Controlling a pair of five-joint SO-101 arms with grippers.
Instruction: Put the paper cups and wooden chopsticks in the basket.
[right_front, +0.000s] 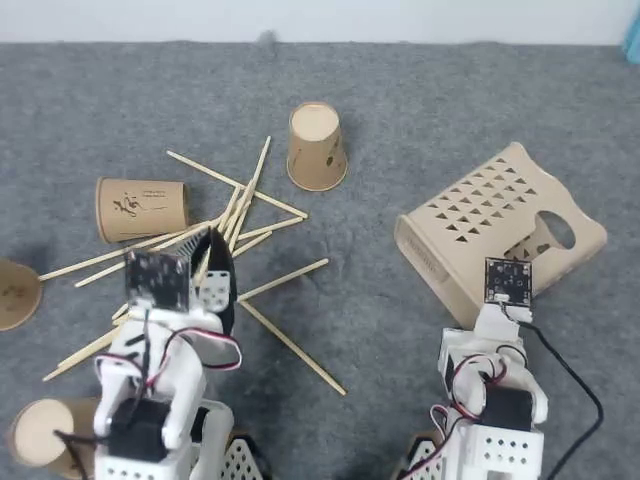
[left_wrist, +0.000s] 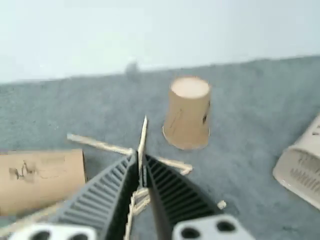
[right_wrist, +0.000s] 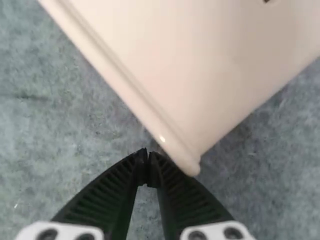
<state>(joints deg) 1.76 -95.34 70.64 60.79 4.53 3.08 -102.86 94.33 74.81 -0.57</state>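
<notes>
Wooden chopsticks (right_front: 243, 205) lie scattered on the grey carpet. An upside-down paper cup (right_front: 317, 147) stands beyond them, also in the left wrist view (left_wrist: 188, 112). Another cup (right_front: 142, 208) lies on its side at the left, seen as well in the left wrist view (left_wrist: 40, 177). My left gripper (right_front: 212, 240) hovers shut over the chopstick pile; in its own view (left_wrist: 139, 161) one chopstick (left_wrist: 143, 132) runs on past the tips. The beige basket (right_front: 500, 225) lies tipped at the right. My right gripper (right_wrist: 147, 156) is shut and empty, close to the basket's rim (right_wrist: 165, 135).
Two more paper cups sit at the left edge (right_front: 14, 293) and the bottom left (right_front: 40, 432). Loose chopsticks (right_front: 292, 345) reach toward the middle of the carpet. A pale wall borders the far side.
</notes>
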